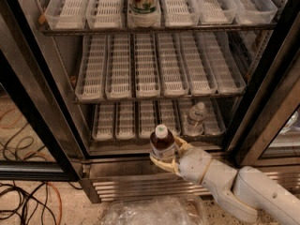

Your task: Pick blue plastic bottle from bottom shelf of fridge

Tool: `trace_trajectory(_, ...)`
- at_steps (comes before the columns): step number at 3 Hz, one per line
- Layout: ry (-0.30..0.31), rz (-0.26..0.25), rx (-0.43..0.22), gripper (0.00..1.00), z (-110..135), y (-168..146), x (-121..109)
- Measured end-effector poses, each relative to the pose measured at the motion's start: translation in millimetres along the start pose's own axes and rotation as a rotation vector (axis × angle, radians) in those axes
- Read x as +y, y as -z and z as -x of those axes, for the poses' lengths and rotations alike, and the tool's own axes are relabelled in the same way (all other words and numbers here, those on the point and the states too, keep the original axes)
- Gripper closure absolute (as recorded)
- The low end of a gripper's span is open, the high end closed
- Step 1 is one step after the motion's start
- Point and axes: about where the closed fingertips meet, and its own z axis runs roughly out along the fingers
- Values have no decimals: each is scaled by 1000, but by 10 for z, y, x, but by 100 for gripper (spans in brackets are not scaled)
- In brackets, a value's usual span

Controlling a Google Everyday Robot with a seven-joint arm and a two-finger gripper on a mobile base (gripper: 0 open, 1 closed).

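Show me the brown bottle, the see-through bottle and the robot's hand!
brown plastic bottle (162, 144), camera view, on its dark body.
clear bottle (194, 119), camera view, on its middle.
gripper (167, 155), camera view, between its fingers, shut around the brown plastic bottle, lower centre.

No wording can be read anywhere.

- Top-rack bottle (143, 1): label has green slanted marks and a red patch, but the letters cannot be made out.
- Brown plastic bottle (162, 142): pale label band, print illegible. The gripper (167, 154) is clasped round it just in front of the bottom shelf (126, 125).
- Clear bottle (194, 119), standing on that shelf: label band, lettering too small to read.
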Motion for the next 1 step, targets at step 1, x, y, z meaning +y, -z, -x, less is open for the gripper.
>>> trace_trajectory(1,0,0,0,100,0,0,0)
